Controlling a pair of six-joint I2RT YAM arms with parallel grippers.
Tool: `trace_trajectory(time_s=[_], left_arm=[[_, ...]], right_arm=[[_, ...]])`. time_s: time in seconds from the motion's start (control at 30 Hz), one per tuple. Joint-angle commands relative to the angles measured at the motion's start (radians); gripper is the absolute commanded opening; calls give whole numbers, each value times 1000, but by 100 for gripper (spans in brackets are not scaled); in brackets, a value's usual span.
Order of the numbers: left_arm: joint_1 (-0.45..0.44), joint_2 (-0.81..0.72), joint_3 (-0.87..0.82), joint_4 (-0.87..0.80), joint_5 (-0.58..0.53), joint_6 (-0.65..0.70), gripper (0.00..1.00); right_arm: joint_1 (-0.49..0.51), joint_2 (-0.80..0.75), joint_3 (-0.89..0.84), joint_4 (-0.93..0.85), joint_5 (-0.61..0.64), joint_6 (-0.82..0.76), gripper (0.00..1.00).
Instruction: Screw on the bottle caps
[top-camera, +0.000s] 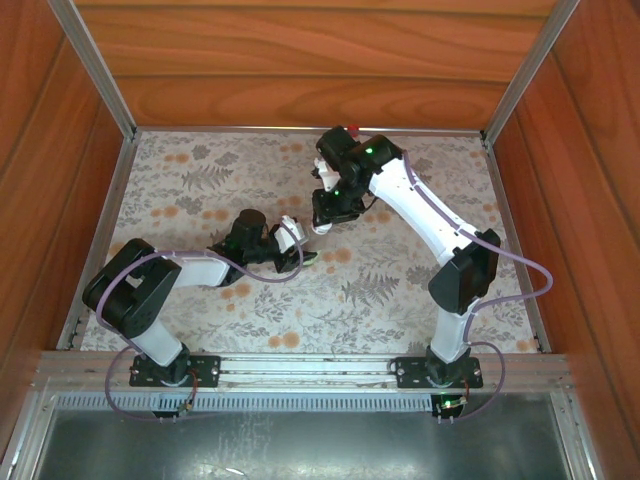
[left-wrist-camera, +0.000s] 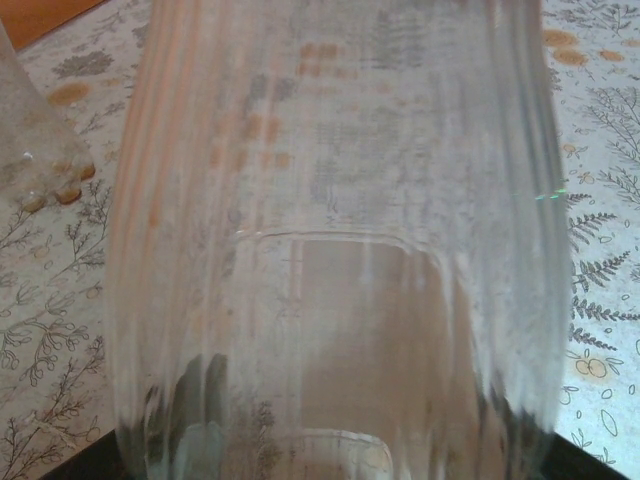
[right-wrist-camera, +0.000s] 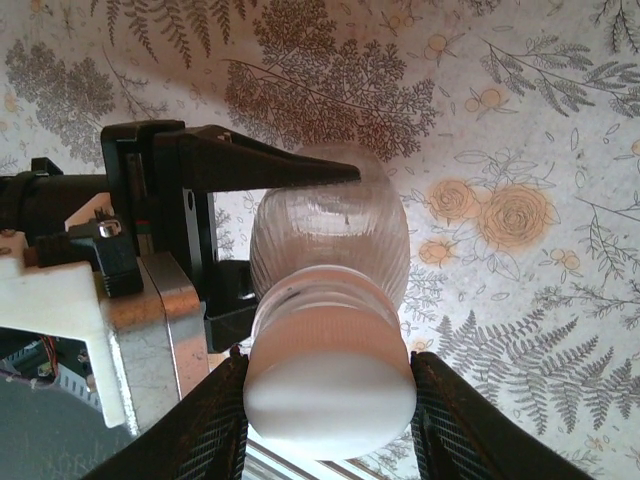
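Wooden walls are enclosing the flower-printed counter (top-camera: 200, 190), where both arms are meeting near the middle. The left claw (right-wrist-camera: 290, 240) is clamping a clear ribbed bottle (right-wrist-camera: 330, 235) around its body, one black finger pressing on each side. The white cap (right-wrist-camera: 330, 390) is sitting on that bottle's neck, and the right claw (right-wrist-camera: 330, 425) is gripping it, its meshed fingers (right-wrist-camera: 215, 430) touching the cap's rim on either side. From the left wrist, the held bottle's wall is looming close and blurred, while a second clear bottle (left-wrist-camera: 35, 130) is resting on the counter just beside it, at the left edge.
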Motion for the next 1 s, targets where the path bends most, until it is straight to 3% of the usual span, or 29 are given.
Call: trace_trajectory(time_s=[0.0,0.6,0.97], left_arm=[[-8,-28,-5,4,25,10,53],[-9,-20,3,5,25,-16,53],[-8,-9,7,5,30,-22,53]], right_arm=[[9,15,-9,6,-25,-4,45],[10,52,28,-23,-18,-13,45],[11,19,29,-9,-5,-3,72]])
